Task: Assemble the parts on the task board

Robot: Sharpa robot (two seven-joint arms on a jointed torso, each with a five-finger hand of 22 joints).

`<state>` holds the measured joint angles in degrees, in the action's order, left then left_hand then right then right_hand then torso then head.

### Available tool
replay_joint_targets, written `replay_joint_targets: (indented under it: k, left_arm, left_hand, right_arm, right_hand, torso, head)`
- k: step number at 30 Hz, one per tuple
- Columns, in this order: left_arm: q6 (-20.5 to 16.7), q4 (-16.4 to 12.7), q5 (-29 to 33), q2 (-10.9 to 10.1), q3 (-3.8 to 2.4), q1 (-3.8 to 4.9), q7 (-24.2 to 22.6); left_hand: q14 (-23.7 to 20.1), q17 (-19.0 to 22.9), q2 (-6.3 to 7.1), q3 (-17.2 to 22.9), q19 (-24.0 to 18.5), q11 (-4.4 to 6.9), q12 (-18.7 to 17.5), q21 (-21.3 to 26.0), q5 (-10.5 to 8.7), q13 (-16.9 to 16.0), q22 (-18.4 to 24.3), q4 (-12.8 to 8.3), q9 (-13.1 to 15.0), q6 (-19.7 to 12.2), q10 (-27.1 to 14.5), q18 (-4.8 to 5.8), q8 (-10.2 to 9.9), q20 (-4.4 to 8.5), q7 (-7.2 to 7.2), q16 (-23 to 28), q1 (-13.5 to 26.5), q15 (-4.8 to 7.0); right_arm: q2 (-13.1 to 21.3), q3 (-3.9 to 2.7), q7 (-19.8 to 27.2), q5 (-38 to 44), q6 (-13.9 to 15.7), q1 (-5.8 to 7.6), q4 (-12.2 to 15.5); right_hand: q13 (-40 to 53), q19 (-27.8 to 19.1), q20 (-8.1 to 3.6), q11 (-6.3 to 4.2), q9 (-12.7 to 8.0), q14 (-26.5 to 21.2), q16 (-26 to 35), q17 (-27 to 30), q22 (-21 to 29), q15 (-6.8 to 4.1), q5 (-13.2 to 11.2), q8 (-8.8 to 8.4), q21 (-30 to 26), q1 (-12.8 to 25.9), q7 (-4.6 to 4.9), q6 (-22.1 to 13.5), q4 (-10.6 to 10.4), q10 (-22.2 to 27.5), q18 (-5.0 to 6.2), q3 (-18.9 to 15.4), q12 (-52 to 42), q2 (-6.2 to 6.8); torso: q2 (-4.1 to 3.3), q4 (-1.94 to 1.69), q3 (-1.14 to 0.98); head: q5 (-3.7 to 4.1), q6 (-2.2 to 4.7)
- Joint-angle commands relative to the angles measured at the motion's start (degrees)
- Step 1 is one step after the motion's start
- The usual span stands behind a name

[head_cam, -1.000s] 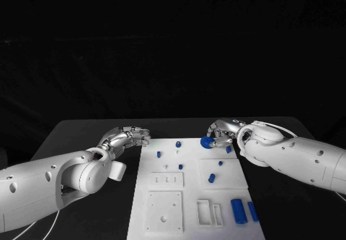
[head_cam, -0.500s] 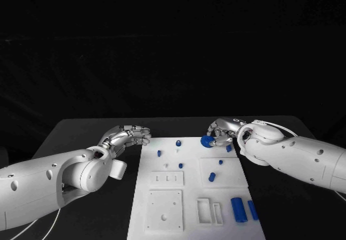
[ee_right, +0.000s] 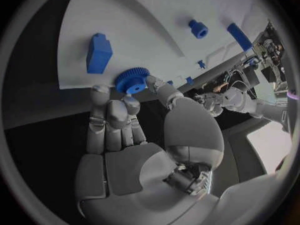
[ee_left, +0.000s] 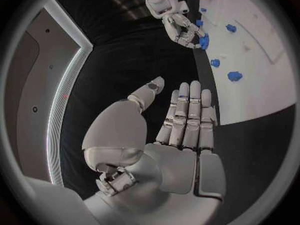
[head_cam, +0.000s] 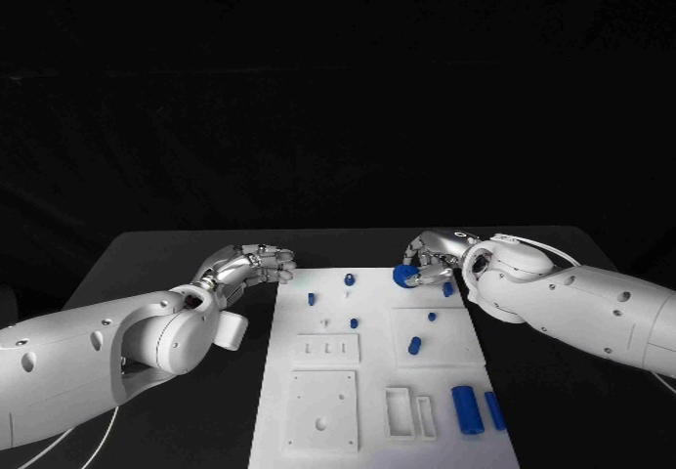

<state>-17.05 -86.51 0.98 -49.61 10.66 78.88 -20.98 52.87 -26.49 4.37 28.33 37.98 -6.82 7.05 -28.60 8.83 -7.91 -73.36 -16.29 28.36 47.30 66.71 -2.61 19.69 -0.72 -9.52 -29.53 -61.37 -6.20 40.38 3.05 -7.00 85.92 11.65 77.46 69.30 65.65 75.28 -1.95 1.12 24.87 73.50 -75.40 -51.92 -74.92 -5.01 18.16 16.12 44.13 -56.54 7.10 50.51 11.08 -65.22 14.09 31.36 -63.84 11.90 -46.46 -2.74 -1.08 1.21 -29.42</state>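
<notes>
The white task board [head_cam: 369, 376] lies in the middle of the table. My right hand [head_cam: 440, 254] hovers over the board's far right corner and pinches a blue gear [head_cam: 405, 277] in its fingertips; the right wrist view shows the gear [ee_right: 131, 80] just off the board's edge, beside a blue block [ee_right: 99, 52]. Off the board's far left corner my left hand [head_cam: 254, 264] holds nothing; its fingers [ee_left: 187, 115] lie straight with the thumb apart. Small blue pegs [head_cam: 348, 281] stand on the far part of the board.
More blue parts are on the board: a short peg [head_cam: 414, 346] mid right and two cylinders [head_cam: 466, 410] at the near right. White recessed plates [head_cam: 324, 410] take up the near left. Black table [head_cam: 155, 264] surrounds the board.
The right hand has not shifted the gear. The left hand has hardly moved.
</notes>
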Motion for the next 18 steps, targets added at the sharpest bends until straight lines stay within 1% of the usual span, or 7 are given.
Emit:
replay_joint_targets:
  k: [1, 3, 5, 8, 10, 14, 18]
  left_arm:
    - [1.02, -0.13, -0.08, -0.07, -0.04, 0.07, -0.27]
    - [1.0, -0.07, -0.08, -0.03, -0.04, 0.07, -0.32]
    - [1.0, -0.11, -0.08, 0.01, -0.05, 0.07, -0.33]
    - [0.98, -0.15, -0.09, -0.04, -0.05, 0.07, -0.32]
    - [0.95, -0.1, -0.09, -0.03, -0.05, 0.07, -0.32]
    - [0.9, -0.1, -0.09, -0.09, -0.05, 0.07, -0.29]
    - [0.8, -0.05, -0.09, -0.11, -0.05, 0.07, -0.26]
  left_hand:
    - [0.12, -0.08, 0.29, 0.34, 0.3, -0.44, -0.31, 0.12, -0.33, 0.08, 0.08, -0.08, 0.07, -0.21, -0.1, 0.08, -0.36, 0.02, -0.29, 0.2, -0.24, -0.22]
    - [0.12, -0.08, 0.3, 0.34, 0.3, -0.44, -0.31, 0.12, -0.32, 0.08, 0.08, -0.09, 0.07, -0.22, -0.1, 0.08, -0.36, 0.02, -0.3, 0.21, -0.25, -0.23]
    - [0.12, -0.08, 0.31, 0.34, 0.3, -0.45, -0.33, 0.12, -0.32, 0.08, 0.08, -0.09, 0.07, -0.22, -0.1, 0.08, -0.37, 0.01, -0.3, 0.21, -0.25, -0.23]
    - [0.12, -0.08, 0.3, 0.34, 0.3, -0.45, -0.34, 0.13, -0.32, 0.08, 0.08, -0.08, 0.07, -0.23, -0.1, 0.08, -0.38, 0.01, -0.3, 0.21, -0.26, -0.23]
    - [0.12, -0.08, 0.3, 0.34, 0.3, -0.45, -0.35, 0.13, -0.32, 0.08, 0.08, -0.08, 0.08, -0.23, -0.1, 0.08, -0.38, 0.01, -0.31, 0.21, -0.26, -0.23]
    - [0.12, -0.09, 0.29, 0.35, 0.3, -0.45, -0.36, 0.13, -0.31, 0.08, 0.08, -0.08, 0.08, -0.23, -0.1, 0.08, -0.39, 0.01, -0.31, 0.21, -0.28, -0.23]
    - [0.13, -0.09, 0.29, 0.36, 0.3, -0.45, -0.37, 0.13, -0.31, 0.08, 0.08, -0.09, 0.09, -0.23, -0.09, 0.08, -0.39, 0.02, -0.31, 0.22, -0.3, -0.22]
  right_arm:
    - [-0.48, 0.43, -1.21, 1.48, -2.95, -0.65, -0.08]
    - [-0.54, 0.43, -1.34, 1.76, -2.88, -0.65, -0.09]
    - [-0.58, 0.43, -1.5, 2.01, -2.88, -0.65, -0.07]
    - [-0.68, 0.43, -1.53, 2.51, -2.94, -0.66, -0.05]
    - [-0.67, 0.43, -1.52, 2.64, -3.09, -0.66, 0.04]
    - [-0.59, 0.44, -1.26, 3.04, -3.35, -0.71, 0.04]
    - [-0.56, 0.46, -1.02, 3.46, -3.42, -0.84, 0.07]
  right_hand:
    - [-0.06, -0.3, -0.1, -0.12, 0.07, 0.26, 0.15, -0.12, -1.27, -0.28, -0.37, 0.2, 0.29, 0.74, 0.43, 1.06, -0.05, 0.35, 0.91, -0.28, -0.25, -0.03]
    - [-0.11, -0.35, -0.27, -0.27, 0.16, 0.29, 0.14, -0.31, -1.3, -0.42, -1.09, 0.45, 0.51, 0.63, 0.27, 1.54, -0.18, 0.29, 0.91, -0.24, -0.31, -0.43]
    - [-0.15, -0.38, -0.35, -0.38, 0.22, 0.32, 0.11, -0.47, -1.3, -0.52, -1.44, 0.62, 0.67, 0.55, 0.16, 1.88, -0.29, 0.19, 0.91, -0.16, -0.36, -0.63]
    - [-0.27, -0.49, -0.45, -0.59, 0.32, 0.35, 0.12, -0.78, -1.28, -0.72, -3.02, 0.92, 0.96, 0.08, -0.07, 2.53, -0.37, 0.0, 0.91, 0.31, -0.41, -1.11]
    - [-0.42, -0.61, -0.46, -0.74, 0.36, 0.38, 0.23, -0.98, -1.23, -0.85, -5.43, 1.09, 1.13, -0.93, -0.22, 3.0, -0.45, -0.12, 0.91, 1.58, -0.37, -1.48]
    - [-0.67, -0.83, -0.37, -0.9, 0.37, 0.46, 0.49, -1.28, -1.19, -1.01, -7.81, 1.28, 1.35, -3.19, -0.41, 3.7, -0.41, -0.27, 0.91, 4.84, -0.27, -1.82]
    - [-0.83, -1.0, -0.22, -0.91, 0.29, 0.54, 0.7, -1.49, -1.19, -1.03, -8.08, 1.25, 1.52, -5.14, -0.42, 3.94, 0.33, -0.36, 0.91, 7.69, -0.23, -1.53]
  torso:
    - [0.0, -0.11, 0.03]
    - [0.01, -0.01, 0.03]
    - [0.01, -0.01, 0.03]
    - [-0.01, -0.04, 0.07]
    - [0.0, 0.02, 0.06]
    - [0.0, 0.02, -0.01]
    - [0.01, 0.06, -0.01]
  head:
    - [-0.04, -0.17]
    - [-0.49, -0.26]
    - [-0.54, -0.27]
    - [-0.36, -0.3]
    - [-0.39, -0.34]
    - [-0.34, -0.41]
    - [-0.3, -0.47]
